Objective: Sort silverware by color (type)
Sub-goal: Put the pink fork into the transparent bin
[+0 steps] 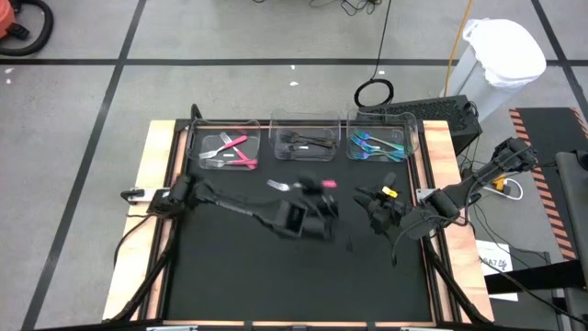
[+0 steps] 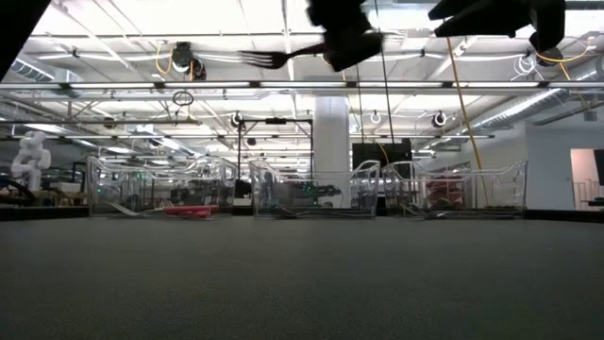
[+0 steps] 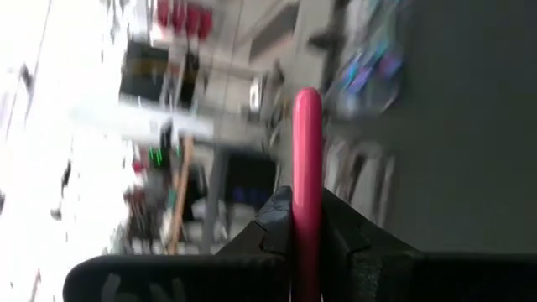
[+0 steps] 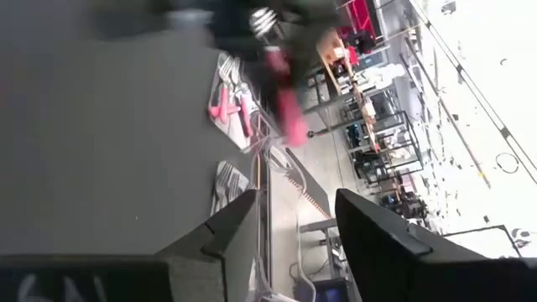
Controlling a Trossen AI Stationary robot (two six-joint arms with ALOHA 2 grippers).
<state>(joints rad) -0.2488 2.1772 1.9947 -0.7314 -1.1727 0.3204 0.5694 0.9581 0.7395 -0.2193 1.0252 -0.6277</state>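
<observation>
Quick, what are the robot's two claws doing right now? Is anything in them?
Left gripper: shut on the pink-handled fork, held up above the table.
Right gripper: open, nothing between its fingers.

The black mat-covered tabletop (image 1: 303, 276) has a pale wooden edge and stands on a grey concrete floor (image 1: 230, 37) marked with dark lines. A white plastic-lined bin (image 1: 501, 55) stands on the floor near the right far corner, beside a yellow cable (image 1: 452, 55). A coiled black cable (image 1: 374, 92) lies just behind the tabletop. In the low view, the room is a large hall with white ceiling beams (image 2: 142, 42), bright strip lights, and a white square column (image 2: 331, 142) in the middle.
</observation>
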